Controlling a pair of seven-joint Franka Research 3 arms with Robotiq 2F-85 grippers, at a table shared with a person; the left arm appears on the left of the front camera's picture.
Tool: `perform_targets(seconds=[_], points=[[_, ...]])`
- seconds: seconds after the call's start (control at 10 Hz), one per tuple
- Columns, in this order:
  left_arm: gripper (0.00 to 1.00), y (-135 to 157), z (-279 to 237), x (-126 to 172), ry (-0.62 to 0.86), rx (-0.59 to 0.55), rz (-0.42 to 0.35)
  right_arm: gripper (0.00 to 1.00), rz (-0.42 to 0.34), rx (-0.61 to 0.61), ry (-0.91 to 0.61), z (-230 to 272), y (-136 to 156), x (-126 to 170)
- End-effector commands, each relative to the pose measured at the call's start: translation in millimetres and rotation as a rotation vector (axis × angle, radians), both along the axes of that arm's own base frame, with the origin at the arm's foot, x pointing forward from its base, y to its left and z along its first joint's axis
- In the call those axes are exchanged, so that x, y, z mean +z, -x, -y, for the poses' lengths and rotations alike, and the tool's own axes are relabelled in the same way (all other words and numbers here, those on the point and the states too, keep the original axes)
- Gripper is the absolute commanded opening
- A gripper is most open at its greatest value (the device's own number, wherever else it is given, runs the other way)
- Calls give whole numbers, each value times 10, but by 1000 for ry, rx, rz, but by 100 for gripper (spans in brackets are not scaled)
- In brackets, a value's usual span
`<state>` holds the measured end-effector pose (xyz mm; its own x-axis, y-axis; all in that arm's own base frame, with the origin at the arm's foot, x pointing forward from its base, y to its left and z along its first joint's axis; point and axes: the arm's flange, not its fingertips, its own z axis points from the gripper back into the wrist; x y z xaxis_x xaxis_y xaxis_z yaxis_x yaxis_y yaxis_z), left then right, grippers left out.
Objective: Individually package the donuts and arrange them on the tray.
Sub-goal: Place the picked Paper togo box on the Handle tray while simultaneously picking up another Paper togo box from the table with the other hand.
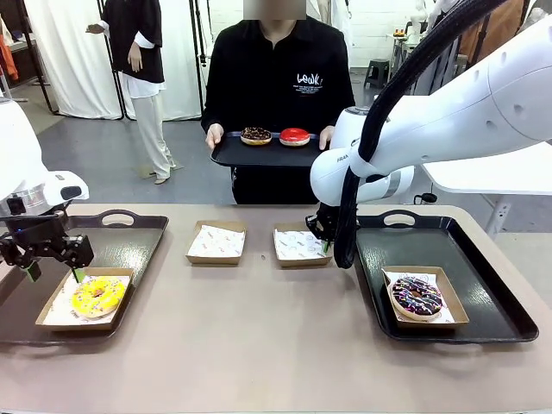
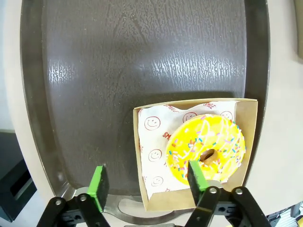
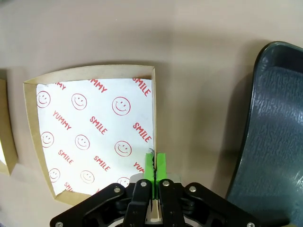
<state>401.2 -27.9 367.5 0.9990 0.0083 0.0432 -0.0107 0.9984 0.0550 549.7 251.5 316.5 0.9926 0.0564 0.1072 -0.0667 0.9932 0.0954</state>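
Nearest to the robot, the yellow sprinkled donut [image 2: 206,149] is already sitting in its cardboard box [image 2: 250,127] at the near end of the left tray [image 2: 142,56]. Over on the right tray [image 1: 492,297], the chocolate donut with purple-white sprinkles [image 1: 417,297] is boxed too. The left gripper [image 2: 146,168] is hovering just above the left tray with its jaws spread wide and nothing in them, and the yellow donut's box is lying just off to its right. A bit farther out, mid-table, the right gripper [image 3: 154,158] is pinching its jaws fully shut on the thin right-hand wall of an empty smiley-paper box [image 3: 90,137]. So the whole box is lying to the left of the jaws, the right tray's rim is just to the right of them, and the pinched wall is running near-to-far. That's the relation I'd watch: my guess is the box is heading right onto that tray, and it's a one-edge grip, so it could pivot or sag. A second empty box [image 1: 216,242] is sitting just left of it, nearer the left arm. At the far side, the person's hands are holding a black serving tray [image 1: 226,155] carrying the dark chocolate donut [image 1: 256,134] and the red donut [image 1: 294,136], both unpackaged.
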Motion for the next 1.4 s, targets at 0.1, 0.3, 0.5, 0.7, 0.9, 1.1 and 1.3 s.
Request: perform_targets(seconds=[0.1, 0.3, 0.5, 0.7, 0.9, 1.1, 1.3], points=[[100, 80, -27, 1, 18, -9, 13, 0, 26, -25, 13, -55, -43, -22], [100, 106, -86, 67, 65, -16, 6, 0, 14, -37, -3, -51, 28, 73], [100, 209, -310, 282, 236, -52, -14, 0, 32, -23, -4, -22, 162, 366], [100, 336, -798, 577, 519, -97, 26, 0, 63, -55, -17, 61, 206, 737], [100, 441, -1399, 745, 859, -74, 47, 0, 76, -76, -16, 92, 238, 1109], [100, 536, -1826, 803, 1034, -25, 65, 0, 71, -77, -26, 72, 219, 1378], [100, 604, -2195, 753, 1154, 25, 66, 0, 71, -70, -45, -5, 182, 1592]])
